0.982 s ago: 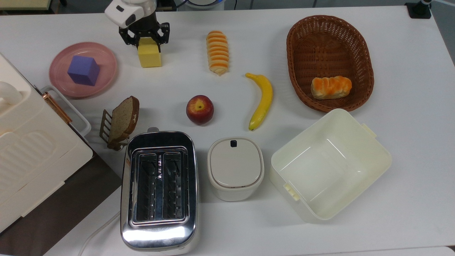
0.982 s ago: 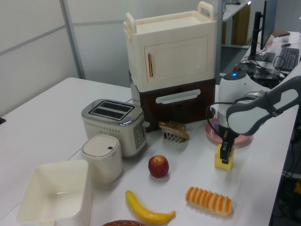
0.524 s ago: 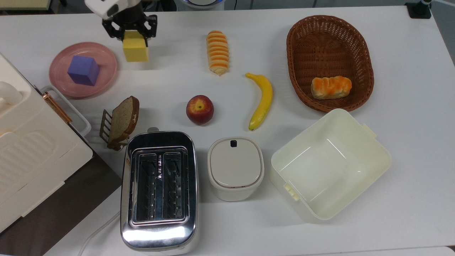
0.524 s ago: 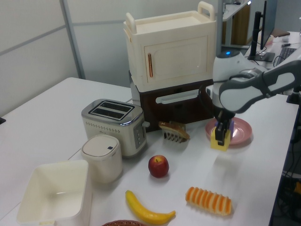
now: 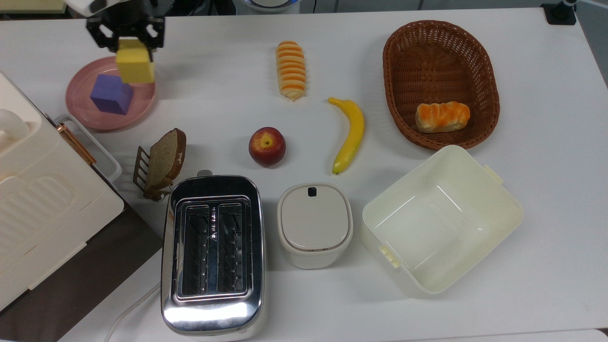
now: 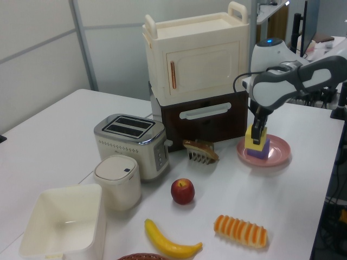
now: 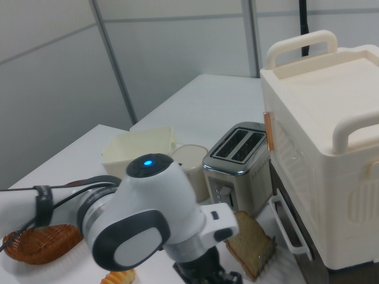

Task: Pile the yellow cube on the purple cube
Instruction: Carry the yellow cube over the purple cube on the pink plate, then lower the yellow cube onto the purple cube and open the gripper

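The yellow cube (image 5: 135, 66) hangs in the air, with my gripper (image 5: 127, 43) shut on its upper part. It overlaps the far right corner of the purple cube (image 5: 111, 93) in the top view. The purple cube rests on the pink plate (image 5: 83, 110). In the left view the yellow cube (image 6: 256, 142) sits just above the purple cube (image 6: 259, 153), held by the gripper (image 6: 257, 131); I cannot tell if the two touch. The right view shows the arm's white wrist (image 7: 148, 219) from behind.
A slice of bread in a rack (image 5: 161, 164), a toaster (image 5: 212, 251), an apple (image 5: 267, 146), a banana (image 5: 350, 134), a striped pastry (image 5: 290, 69), a lidded canister (image 5: 314, 224), an open cream box (image 5: 441, 218), a basket (image 5: 441, 80) holding bread and a dark brown drawer unit with a cream cabinet (image 5: 33, 204) on top stand on the white table.
The gripper carried the yellow cube to the top view's left, from the bare table beside the plate to above the plate next to the purple cube. It stayed shut on the cube.
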`<action>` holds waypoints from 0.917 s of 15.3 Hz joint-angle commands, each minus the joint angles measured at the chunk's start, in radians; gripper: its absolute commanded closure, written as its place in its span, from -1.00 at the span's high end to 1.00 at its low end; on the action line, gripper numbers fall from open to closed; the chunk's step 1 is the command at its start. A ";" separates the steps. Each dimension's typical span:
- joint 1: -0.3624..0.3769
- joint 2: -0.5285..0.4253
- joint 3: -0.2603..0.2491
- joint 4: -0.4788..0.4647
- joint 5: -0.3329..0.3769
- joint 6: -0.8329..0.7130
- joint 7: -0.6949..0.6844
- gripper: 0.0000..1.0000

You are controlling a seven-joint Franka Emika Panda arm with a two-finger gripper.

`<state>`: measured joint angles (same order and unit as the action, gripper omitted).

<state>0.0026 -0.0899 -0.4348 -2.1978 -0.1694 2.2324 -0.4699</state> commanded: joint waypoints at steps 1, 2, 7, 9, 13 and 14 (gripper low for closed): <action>-0.009 0.094 -0.028 0.115 -0.001 -0.022 -0.036 -0.73; -0.019 0.111 -0.027 0.124 -0.001 -0.020 -0.045 -0.73; -0.061 0.156 -0.027 0.148 0.017 -0.019 -0.153 -0.70; -0.087 0.157 -0.027 0.148 0.022 -0.017 -0.197 -0.63; -0.101 0.180 -0.027 0.161 0.135 -0.017 -0.200 -0.47; -0.101 0.182 -0.025 0.161 0.154 -0.017 -0.200 -0.46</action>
<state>-0.0960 0.0740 -0.4574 -2.0657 -0.0862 2.2325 -0.6434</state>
